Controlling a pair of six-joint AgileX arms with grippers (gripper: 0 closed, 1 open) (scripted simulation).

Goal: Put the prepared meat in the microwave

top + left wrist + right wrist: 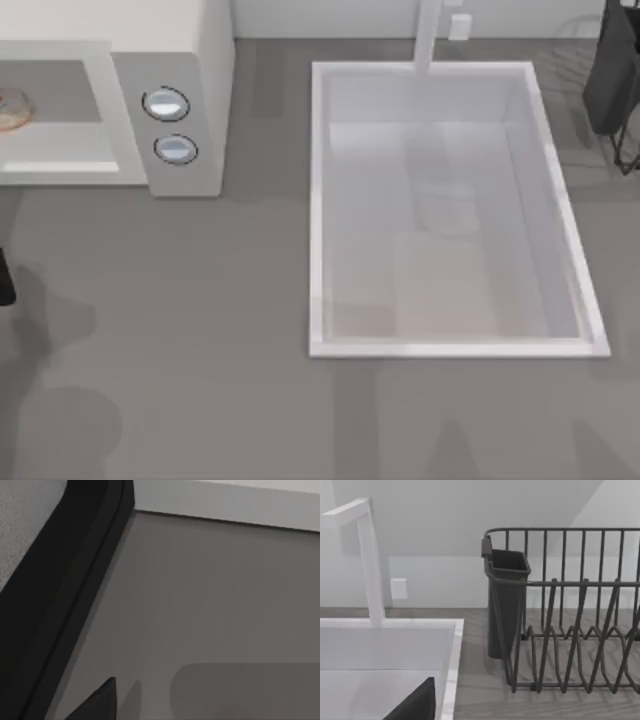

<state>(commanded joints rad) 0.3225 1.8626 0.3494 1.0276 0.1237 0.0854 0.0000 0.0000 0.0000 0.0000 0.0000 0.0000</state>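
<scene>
The left arm (5, 275) shows as a dark sliver at the left edge of the top view, low beside the table's left side. One dark fingertip (97, 702) of the left gripper juts into the left wrist view. One dark fingertip (415, 702) of the right gripper juts likewise into the right wrist view.

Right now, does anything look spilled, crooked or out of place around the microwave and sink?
Nothing stands out. The meat lies flat inside the microwave cavity at the table's left. The sink sits square and holds nothing, with no spill on the counter. The dish rack stands upright beside the sink.
</scene>
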